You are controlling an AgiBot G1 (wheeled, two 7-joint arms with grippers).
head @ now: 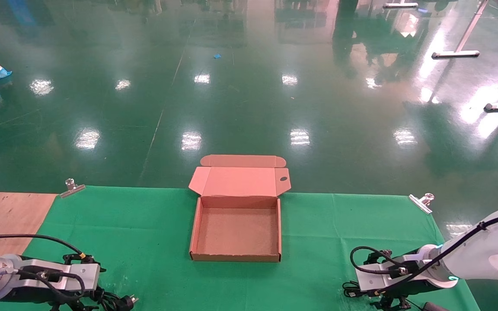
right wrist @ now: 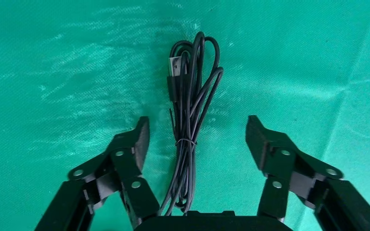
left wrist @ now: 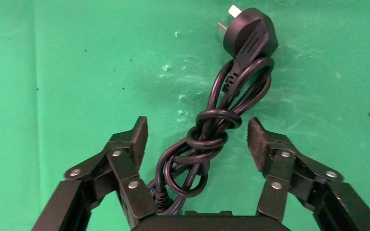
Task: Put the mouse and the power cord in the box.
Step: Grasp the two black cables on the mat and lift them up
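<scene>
Green-clothed bench (head: 145, 224) on a glossy green floor (head: 249, 86).
Empty box (head: 236, 258) sits centre; left claw (left wrist: 197, 137) gapes around the power cord (left wrist: 212, 130), right claw (right wrist: 197, 137) gapes around the mouse's cable (right wrist: 190, 110).

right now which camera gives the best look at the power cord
The left wrist view: the power cord lies coiled and knotted on the green cloth between the open fingers of the left tool, plug and prongs clear. The head view shows only its plug and some of its coils at the bottom edge. The right wrist view shows none of it.
</scene>
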